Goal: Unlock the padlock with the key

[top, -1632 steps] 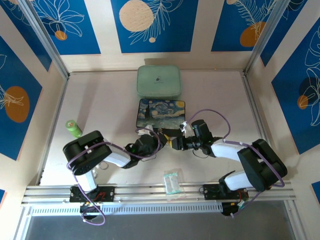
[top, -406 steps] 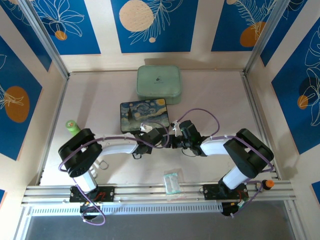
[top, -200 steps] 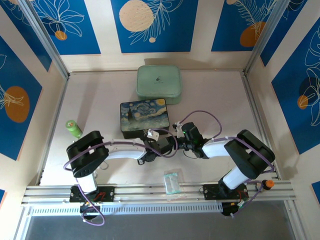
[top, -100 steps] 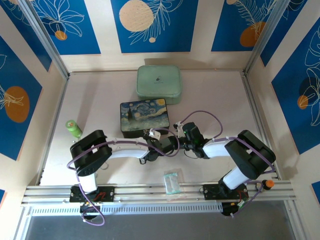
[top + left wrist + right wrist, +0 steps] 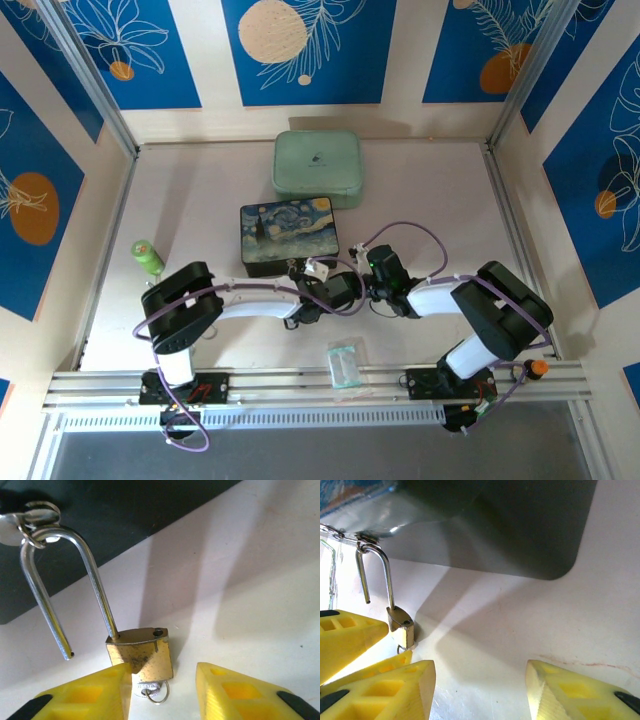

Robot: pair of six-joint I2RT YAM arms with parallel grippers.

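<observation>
While the padlock (image 5: 140, 652) is hooked on a ring (image 5: 39, 529) of the painted box (image 5: 290, 233) (one shackle leg (image 5: 45, 610) is out), the key (image 5: 150, 689) sits in its bottom. The left gripper (image 5: 162, 676) and right gripper (image 5: 479, 672) are near it, jaws apart.

Brass-gold padlock (image 5: 140, 652), silver shackle (image 5: 97, 580) (silvery key (image 5: 145, 686) too), yellow fingers (image 5: 240, 690) of left tool (image 5: 164, 672), starry-night painted box (image 5: 290, 233)
</observation>
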